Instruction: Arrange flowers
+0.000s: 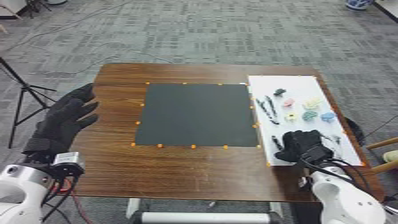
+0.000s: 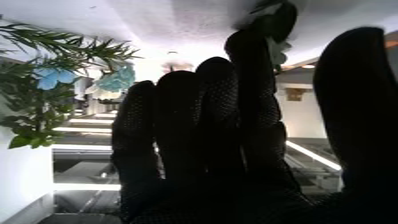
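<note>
To the right of the black square mat [image 1: 195, 115], a white sheet [image 1: 306, 85] bears the flowers: a dark one [image 1: 281, 92] toward its far end, a pink one [image 1: 288, 102] and a cream one [image 1: 312, 103] a little nearer, then a yellow one [image 1: 290, 116], a teal one [image 1: 309, 116] and a blue one [image 1: 328, 117] roughly in a row, with dark, slender pieces [image 1: 269, 107] lying on the side toward the mat. Beyond the mat's near right corner, the robot's right hand [image 1: 302, 142], in a black glove, is over the near part of the sheet; its fingers [image 2: 178, 120] are partly curled, the thumb [image 2: 355, 95] standing well apart from them. In the right wrist view, a dark leaf [image 2: 282, 22] is at the tip of one finger, though whether the two touch cannot be told, and leafy green sprigs [image 2: 67, 47] appear near the blue and teal blooms. Left of the mat, across a strip of bare wood, the robot's left hand [image 1: 64, 117] is at the table's left edge, its fingers extended and spread. Small orange markers [image 1: 194, 146] dot the edges of the mat and the sheet. Around the mat is the brown wooden table [image 1: 191, 172], and farther out are a black tripod [image 1: 25, 86] to the left, grey patterned carpet [image 1: 195, 35] beyond, and a blue-and-white vase [image 1: 359, 4] beyond the mat, off to the right
</note>
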Robot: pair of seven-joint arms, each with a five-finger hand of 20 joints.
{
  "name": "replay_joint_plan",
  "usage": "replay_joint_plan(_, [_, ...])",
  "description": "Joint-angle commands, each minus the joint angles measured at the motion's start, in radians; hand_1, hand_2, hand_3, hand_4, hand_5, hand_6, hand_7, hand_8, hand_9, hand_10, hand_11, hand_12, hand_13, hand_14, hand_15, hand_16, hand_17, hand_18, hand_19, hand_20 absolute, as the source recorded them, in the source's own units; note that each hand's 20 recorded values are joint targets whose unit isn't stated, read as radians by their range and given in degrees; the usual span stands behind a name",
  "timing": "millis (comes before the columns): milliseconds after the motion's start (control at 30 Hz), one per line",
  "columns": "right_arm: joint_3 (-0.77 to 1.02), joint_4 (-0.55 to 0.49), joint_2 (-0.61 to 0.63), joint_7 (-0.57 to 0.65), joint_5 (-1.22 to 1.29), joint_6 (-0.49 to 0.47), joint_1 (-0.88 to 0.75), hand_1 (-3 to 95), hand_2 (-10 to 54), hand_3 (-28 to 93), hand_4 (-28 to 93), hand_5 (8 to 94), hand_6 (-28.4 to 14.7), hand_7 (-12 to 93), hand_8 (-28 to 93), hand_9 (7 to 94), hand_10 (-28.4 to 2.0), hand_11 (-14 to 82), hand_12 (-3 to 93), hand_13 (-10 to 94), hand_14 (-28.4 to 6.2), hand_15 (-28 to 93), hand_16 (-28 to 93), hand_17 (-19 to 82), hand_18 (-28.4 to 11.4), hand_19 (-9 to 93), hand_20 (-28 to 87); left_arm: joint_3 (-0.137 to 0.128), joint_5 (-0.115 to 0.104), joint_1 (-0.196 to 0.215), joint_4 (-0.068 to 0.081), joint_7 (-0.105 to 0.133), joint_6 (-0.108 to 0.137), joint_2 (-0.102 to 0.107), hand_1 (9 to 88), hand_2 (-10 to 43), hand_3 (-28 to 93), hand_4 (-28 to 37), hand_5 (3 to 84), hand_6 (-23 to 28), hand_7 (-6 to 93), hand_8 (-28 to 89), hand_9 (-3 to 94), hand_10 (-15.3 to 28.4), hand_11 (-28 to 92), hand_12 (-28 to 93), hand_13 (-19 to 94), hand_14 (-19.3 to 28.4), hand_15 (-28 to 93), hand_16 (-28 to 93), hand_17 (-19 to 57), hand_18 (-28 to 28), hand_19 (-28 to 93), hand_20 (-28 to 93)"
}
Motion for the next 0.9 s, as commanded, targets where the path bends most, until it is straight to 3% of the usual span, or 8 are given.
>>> replay_joint_plan(33, [-0.039,0.016,-0.002,0.024,-0.048,-0.023,0.035,37.0,-9.5,77,-28,59.9,0.6,59,7,58.1,-11.6,60.4,44.6,54,-12.8,79,36,22,-20.9,78,50,-0.004,-0.004,0.003,-0.006,-0.001,0.008,0.000,25.7,-7.2,65,-28.3,18.1,1.3,21.1,-10,12.6,8.0,18,20,4,11.2,40,-5,-12.2,18.1,38,12])
replay_joint_plan(100, [-0.030,0.012,-0.007,0.015,-0.035,-0.040,0.027,42.8,-9.5,79,-28,63.9,1.0,61,11,66.7,-10.7,56.5,54.9,57,-12.0,80,38,24,-20.8,79,50,-0.010,-0.005,0.007,-0.008,-0.003,0.008,0.000,25.7,-7.2,65,-28.3,18.0,1.3,21.1,-10,12.6,8.0,18,20,4,11.2,40,-5,-12.1,18.1,38,12])
replay_joint_plan(233, [-0.039,0.014,-0.013,0.001,-0.036,-0.021,0.029,42.8,-9.5,86,-27,66.4,1.0,61,16,71.0,-10.6,57.5,61.1,61,-12.3,83,41,26,-21.6,82,51,-0.023,-0.006,0.006,-0.009,-0.002,0.009,0.007,25.7,-7.2,65,-28.3,18.0,1.2,21.2,-10,12.6,8.0,18,20,4,11.2,40,-5,-12.1,18.1,38,12])
replay_joint_plan(467, [-0.116,0.038,-0.005,-0.026,-0.031,0.135,0.118,38.7,-9.5,88,-15,68.5,-1.8,63,25,74.6,-10.7,63.0,63.7,65,-12.5,85,46,31,-22.4,85,54,-0.036,-0.008,0.009,-0.015,-0.001,0.013,0.012,25.7,-7.2,65,-28.3,18.1,1.2,21.2,-10,12.6,8.0,18,20,4,11.2,41,-5,-12.2,18.1,38,12])
replay_joint_plan(733, [-0.315,0.070,-0.026,-0.021,-0.011,0.293,0.411,37.8,-9.5,88,-13,70.8,-2.9,60,28,75.4,-10.6,61.8,65.0,67,-12.2,84,46,33,-22.7,86,54,-0.042,-0.006,0.010,-0.017,-0.006,0.015,0.004,25.7,-7.1,65,-28.3,18.2,1.3,21.1,-10,12.6,7.9,18,20,4,11.2,41,-5,-12.2,18.2,38,12])
replay_joint_plan(800, [-0.339,0.070,-0.035,-0.001,-0.015,0.263,0.456,37.5,-9.5,89,-13,70.9,-3.1,60,28,75.4,-10.5,61.7,65.4,67,-12.2,84,46,33,-22.7,86,54,-0.037,-0.003,0.004,-0.016,-0.009,0.013,0.005,25.7,-7.1,65,-28.3,18.3,1.3,21.1,-10,12.6,7.9,18,20,4,11.2,41,-5,-12.2,18.2,38,12])
replay_joint_plan(900, [-0.256,0.042,-0.046,0.022,0.019,0.087,0.419,38.0,-9.5,88,-14,69.6,-3.2,61,28,75.4,-10.4,61.5,66.6,66,-12.2,84,48,32,-22.2,85,54,-0.027,-0.004,-0.003,-0.014,-0.008,0.012,0.007,25.8,-7.1,65,-28.3,18.2,1.3,21.2,-10,12.6,8.0,18,20,4,11.2,41,-5,-12.2,18.2,38,12])
